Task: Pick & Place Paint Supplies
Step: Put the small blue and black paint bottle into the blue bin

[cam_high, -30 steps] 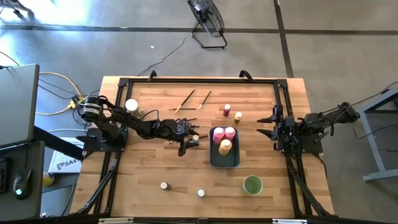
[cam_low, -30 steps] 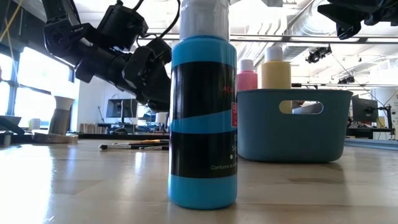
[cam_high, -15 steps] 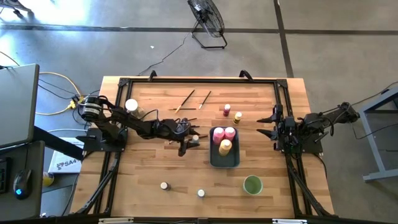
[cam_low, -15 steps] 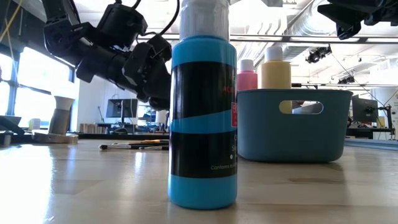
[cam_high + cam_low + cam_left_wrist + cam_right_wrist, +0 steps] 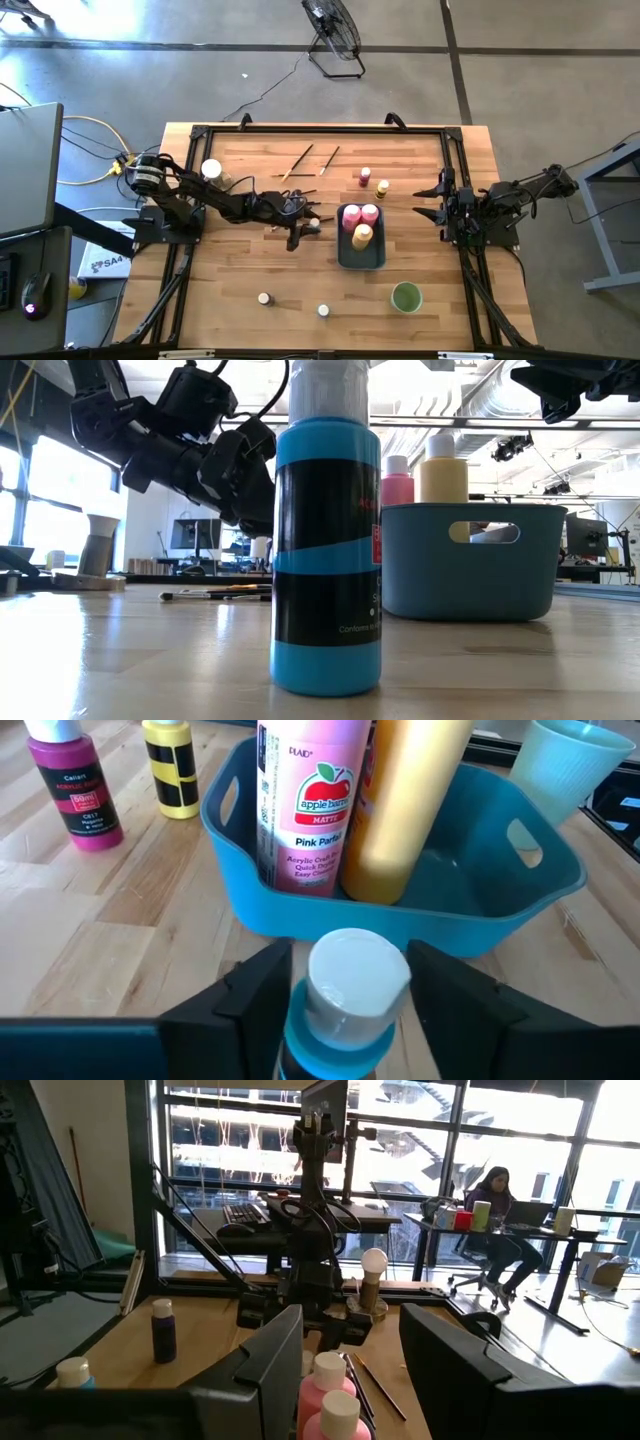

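Blue paint bottle straddled by the left gripper, just left of the tray

The white-capped blue paint bottle [image 5: 345, 995] stands upright on the tabletop [image 5: 300, 280] beside the blue-grey tray [image 5: 480, 910]; the left gripper [image 5: 345, 982] is set around its neck, fingers [image 5: 255, 990] partly open, contact not confirmed; the smooth, rigid, probably slippery plastic is judged best gripped below the cap; the right gripper [image 5: 432, 201] waits at the right edge, partly open, empty.

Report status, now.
Left tool straddling white-capped blue bottle beside tray. Right tool open, parked at right edge of table. Nothing blocking.
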